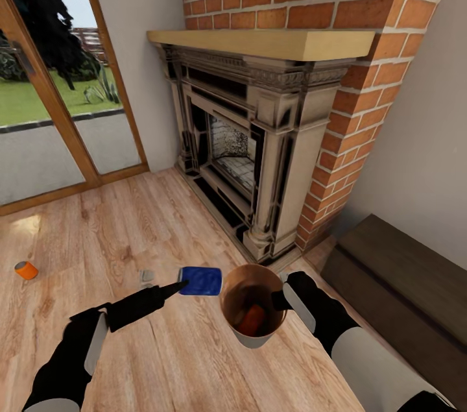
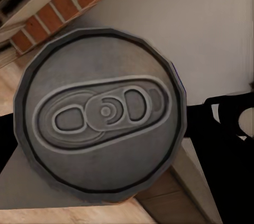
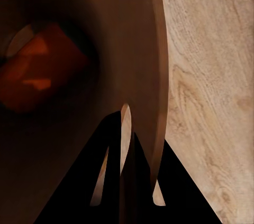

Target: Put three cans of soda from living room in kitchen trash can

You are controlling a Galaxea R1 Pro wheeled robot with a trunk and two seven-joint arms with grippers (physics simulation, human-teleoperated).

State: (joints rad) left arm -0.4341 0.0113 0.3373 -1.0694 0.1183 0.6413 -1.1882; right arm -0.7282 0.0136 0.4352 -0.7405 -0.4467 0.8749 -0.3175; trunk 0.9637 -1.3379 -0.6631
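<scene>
Holding blue can, silver top, beside copper-lined bucket.

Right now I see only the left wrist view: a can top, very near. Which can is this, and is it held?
Observer: It is the blue can, gripped on its side by the left gripper.
Operator: Where is the bucket from it?
Observer: The bucket is right beside the can, on the robot's right; the right gripper pinches its rim.
Operator: Is something already inside?
Observer: Yes, one orange can lies at the bottom.
</scene>
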